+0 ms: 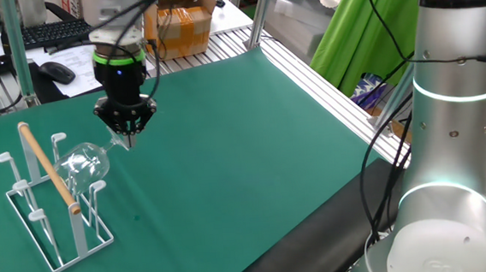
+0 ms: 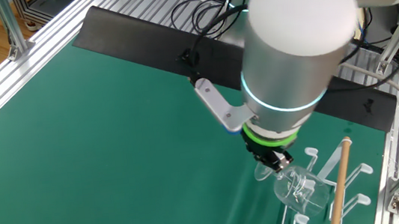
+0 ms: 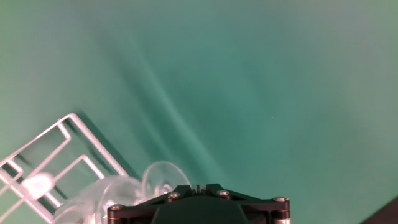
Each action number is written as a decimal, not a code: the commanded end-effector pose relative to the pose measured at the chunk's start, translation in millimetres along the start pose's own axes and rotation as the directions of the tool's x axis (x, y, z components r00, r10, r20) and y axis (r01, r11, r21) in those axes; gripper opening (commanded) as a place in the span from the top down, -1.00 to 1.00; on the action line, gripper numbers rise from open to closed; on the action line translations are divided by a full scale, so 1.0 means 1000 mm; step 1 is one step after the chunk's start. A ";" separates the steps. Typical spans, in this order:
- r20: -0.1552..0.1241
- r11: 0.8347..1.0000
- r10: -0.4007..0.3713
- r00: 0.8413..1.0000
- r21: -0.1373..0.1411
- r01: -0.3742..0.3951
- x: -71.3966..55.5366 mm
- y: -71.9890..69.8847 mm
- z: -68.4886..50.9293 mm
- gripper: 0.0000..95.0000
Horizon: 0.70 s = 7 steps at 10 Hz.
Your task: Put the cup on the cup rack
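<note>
The claw point(image 1: 128, 134) looks pinched on the cup point(image 1: 84, 162) at its foot, bowl tipped onto the cup rack point(image 1: 53, 219), so I judge seating then release comes next

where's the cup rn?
In one fixed view the cup is at the table's left, tilted over the cup rack beside its wooden rod, its foot end at the gripper.

Silver cylindrical arm point(image 1: 451, 113) segs w/ glowing pale-cyan rings at joints; black cables draped alongside; wrist has green band over black gripper point(image 1: 125, 118); gripper body dark w/ silver screws, copper-toned edge in hand view.
</note>
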State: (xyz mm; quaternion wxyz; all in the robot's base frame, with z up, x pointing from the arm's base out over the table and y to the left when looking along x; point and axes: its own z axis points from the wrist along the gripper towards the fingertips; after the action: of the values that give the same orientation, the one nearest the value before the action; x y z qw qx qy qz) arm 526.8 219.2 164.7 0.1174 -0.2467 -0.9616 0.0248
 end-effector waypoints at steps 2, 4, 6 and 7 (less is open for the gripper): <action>-0.006 1.000 -0.007 1.000 -0.004 0.007 0.002 -0.004 -0.004 1.00; -0.021 1.000 -0.012 1.000 -0.005 0.012 0.005 -0.004 -0.009 1.00; -0.052 1.000 -0.011 0.999 -0.019 0.010 0.009 0.000 -0.012 1.00; -0.068 0.999 0.001 0.998 -0.032 -0.004 0.011 0.003 -0.014 1.00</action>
State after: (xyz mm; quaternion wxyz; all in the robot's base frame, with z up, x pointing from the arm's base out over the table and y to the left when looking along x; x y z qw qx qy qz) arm 523.5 227.1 180.1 0.1469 -0.2480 -0.9576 0.0030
